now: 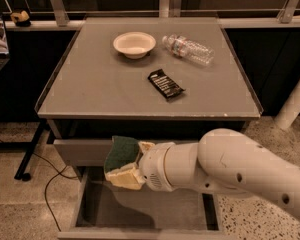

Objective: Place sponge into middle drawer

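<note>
My gripper is shut on the sponge, whose dark green scrub face points up and left and whose pale yellow foam shows below. It hangs at the left front of the cabinet, above the left part of the open middle drawer. The drawer is pulled out, with a flat grey floor and thin side walls. My white arm reaches in from the right and hides part of the drawer's right side.
On the cabinet top lie a white bowl, a plastic water bottle on its side and a black snack wrapper. A grey drawer front sits just under the top, behind the sponge. Black cables run on the floor at left.
</note>
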